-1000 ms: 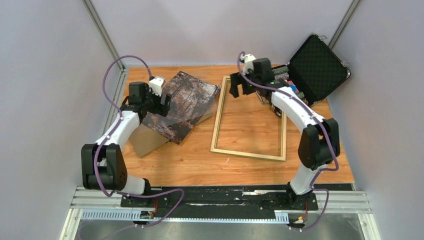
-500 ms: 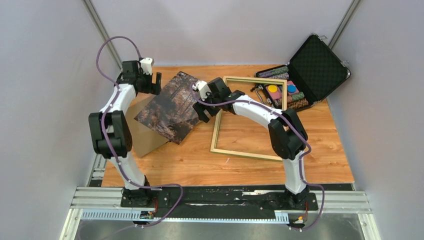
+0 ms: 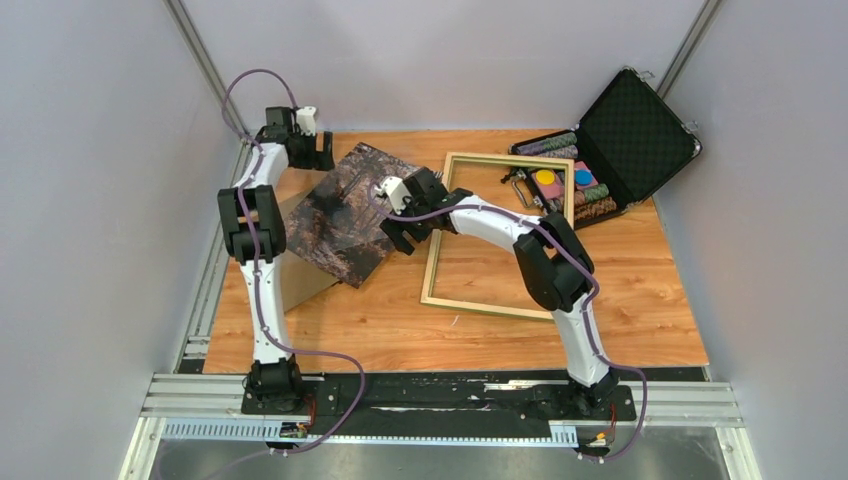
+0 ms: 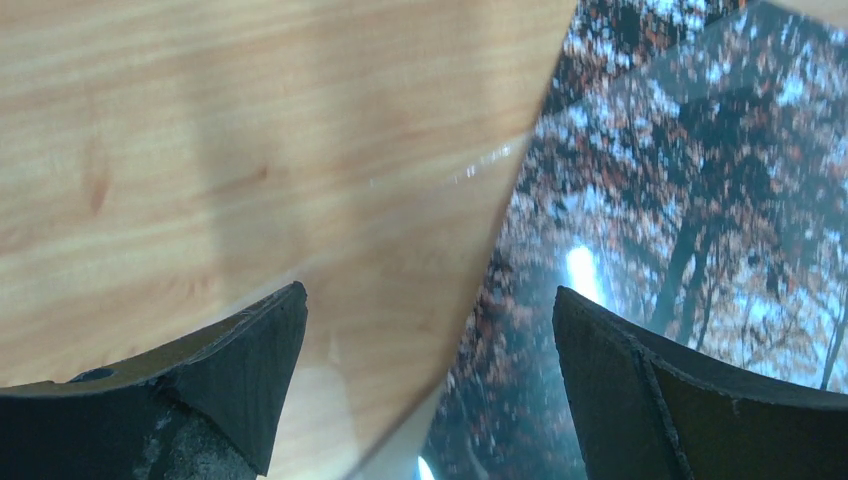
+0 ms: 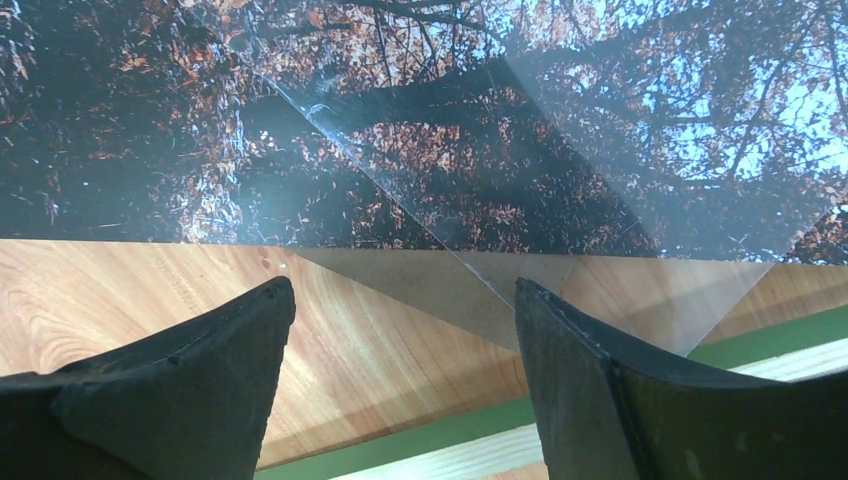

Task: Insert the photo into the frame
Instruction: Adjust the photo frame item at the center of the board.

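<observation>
The photo (image 3: 345, 215), a dark autumn forest print, lies tilted on the table left of centre, with a clear sheet over it. The frame (image 3: 434, 245) lies flat to its right, pale wood side up and a corner of the black case showing inside it. My left gripper (image 3: 322, 152) is open at the photo's far left corner. In the left wrist view it (image 4: 430, 340) straddles the photo's edge (image 4: 680, 200). My right gripper (image 3: 405, 238) is open, low over the photo's right edge. Its wrist view (image 5: 400, 340) shows the photo (image 5: 420, 120) ahead and the frame's green rail (image 5: 440, 435) below.
A plain brown backing board (image 3: 295, 285) pokes out from under the photo's near left side. An open black case (image 3: 620, 140) with coloured chips stands at the back right, touching the frame's far right corner. Grey walls close in on both sides.
My left gripper has swung from the photo's left side to its far left corner. My right gripper has moved from the frame's far left corner to the photo's right edge.
</observation>
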Controlling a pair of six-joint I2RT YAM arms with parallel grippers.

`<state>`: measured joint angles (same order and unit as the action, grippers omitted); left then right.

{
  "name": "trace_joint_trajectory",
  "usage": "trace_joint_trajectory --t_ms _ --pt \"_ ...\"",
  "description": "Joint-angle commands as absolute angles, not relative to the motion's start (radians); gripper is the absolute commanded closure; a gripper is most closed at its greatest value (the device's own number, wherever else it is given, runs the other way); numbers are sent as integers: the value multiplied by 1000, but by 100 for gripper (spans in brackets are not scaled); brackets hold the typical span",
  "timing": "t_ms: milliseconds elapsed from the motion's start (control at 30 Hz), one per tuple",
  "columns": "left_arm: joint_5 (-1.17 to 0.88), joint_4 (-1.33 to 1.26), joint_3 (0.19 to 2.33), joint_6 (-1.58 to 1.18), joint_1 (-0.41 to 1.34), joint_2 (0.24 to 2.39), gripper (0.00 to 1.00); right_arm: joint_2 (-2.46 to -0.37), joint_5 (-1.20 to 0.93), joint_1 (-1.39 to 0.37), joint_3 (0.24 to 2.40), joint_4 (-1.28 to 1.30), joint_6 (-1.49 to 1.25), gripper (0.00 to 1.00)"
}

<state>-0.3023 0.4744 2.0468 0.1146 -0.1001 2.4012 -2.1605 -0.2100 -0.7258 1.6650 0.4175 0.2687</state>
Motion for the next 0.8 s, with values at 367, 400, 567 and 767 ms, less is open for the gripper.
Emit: trace_joint_trajectory --t_ms 367,400,567,767 --pt "-404 538 2438 15 -102 2638 0 -2187 -100 -755 1715 402 323 20" --pt "-411 547 2446 11 -102 2644 0 -2180 -92 -756 1715 402 322 20" --pt "-425 553 2450 6 -98 2663 0 -2132 -78 -761 1704 409 320 20" --pt "-427 586 2428 5 -99 2664 0 -2085 -87 -765 1675 436 302 19"
